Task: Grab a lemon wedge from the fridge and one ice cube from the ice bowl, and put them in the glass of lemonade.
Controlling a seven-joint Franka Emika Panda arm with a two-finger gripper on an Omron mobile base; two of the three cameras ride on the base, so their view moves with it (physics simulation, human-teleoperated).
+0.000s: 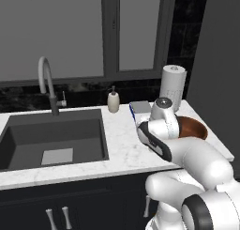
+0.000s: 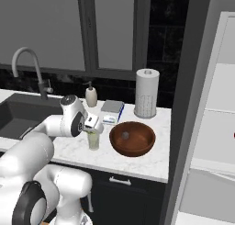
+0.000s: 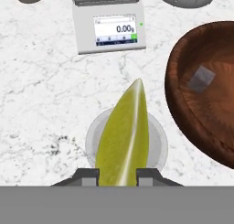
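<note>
In the hand view my gripper [image 3: 118, 173] is shut on a yellow-green lemon wedge [image 3: 122, 134], which hangs directly above the glass of lemonade [image 3: 157, 143] on the marble counter. From the right base view, the gripper [image 2: 94, 126] sits just over the glass [image 2: 93, 141]. Right of the glass stands the reddish-brown ice bowl [image 3: 178, 104] [image 2: 137, 149] [image 1: 196, 126], holding one pale ice cube [image 3: 201, 78] [image 2: 125, 136]. The fridge [image 2: 220, 91] stands open at the far right, white inside.
A digital scale [image 3: 109, 22] [image 2: 112, 110] lies behind the glass, with a paper towel roll [image 2: 147, 99] [image 1: 172, 86] beside it. A cream soap bottle [image 1: 113, 101], the dark sink [image 1: 51, 140] and its faucet [image 1: 47, 79] are to the left.
</note>
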